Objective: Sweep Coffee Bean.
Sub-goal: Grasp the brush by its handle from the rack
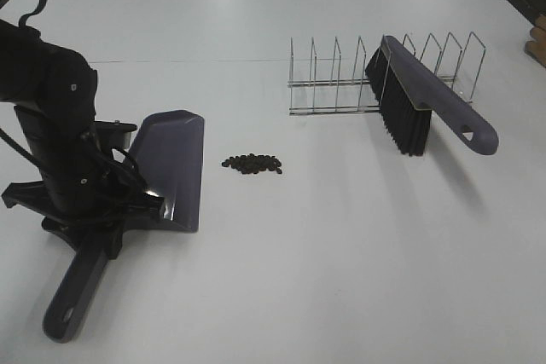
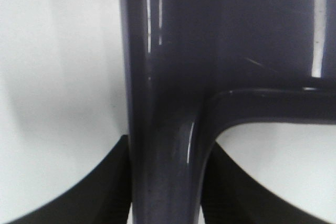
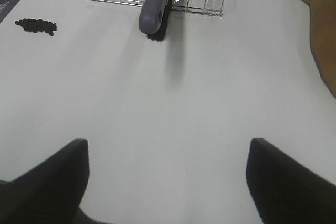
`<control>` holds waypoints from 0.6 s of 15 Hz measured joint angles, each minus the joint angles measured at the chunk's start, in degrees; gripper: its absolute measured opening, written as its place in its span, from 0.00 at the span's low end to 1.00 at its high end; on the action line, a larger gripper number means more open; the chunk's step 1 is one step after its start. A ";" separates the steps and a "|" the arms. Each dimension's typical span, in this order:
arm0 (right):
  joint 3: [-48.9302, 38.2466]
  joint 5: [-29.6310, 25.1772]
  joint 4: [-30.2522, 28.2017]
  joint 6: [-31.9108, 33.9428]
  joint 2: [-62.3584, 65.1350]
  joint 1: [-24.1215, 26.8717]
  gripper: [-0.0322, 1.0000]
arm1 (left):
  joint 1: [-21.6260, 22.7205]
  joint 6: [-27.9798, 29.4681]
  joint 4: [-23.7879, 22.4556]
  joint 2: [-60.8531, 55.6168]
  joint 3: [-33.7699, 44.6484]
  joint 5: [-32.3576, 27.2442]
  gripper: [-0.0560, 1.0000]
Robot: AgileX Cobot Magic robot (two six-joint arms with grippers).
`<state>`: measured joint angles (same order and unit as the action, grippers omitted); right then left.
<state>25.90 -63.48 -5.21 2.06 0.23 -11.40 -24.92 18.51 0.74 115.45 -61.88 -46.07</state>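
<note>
Your left hand [image 2: 165,182] is clamped on the neck of the purple dustpan [image 1: 171,168], one finger on each side of its handle, which points toward 7 o'clock in the high view. That grip likely holds the pan flat with its lip facing 3 o'clock. There the coffee beans [image 1: 252,164] sit in a small cluster on the desk [image 1: 341,279], near the lip but not touching it. Your right hand [image 3: 168,153] hangs with its fingers wide apart and nothing between them. At 2 o'clock from the beans, the brush [image 1: 422,108] leans in the wire rack [image 1: 333,83], its handle jutting out free for you to take.
</note>
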 joint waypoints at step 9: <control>6.99 0.00 -5.16 7.51 -12.78 0.00 0.73 | 5.50 -15.07 -4.64 0.00 0.00 1.72 0.37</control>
<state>32.89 -63.48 -10.37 9.57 -12.55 -11.40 -19.42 3.44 -3.90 115.45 -61.88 -44.35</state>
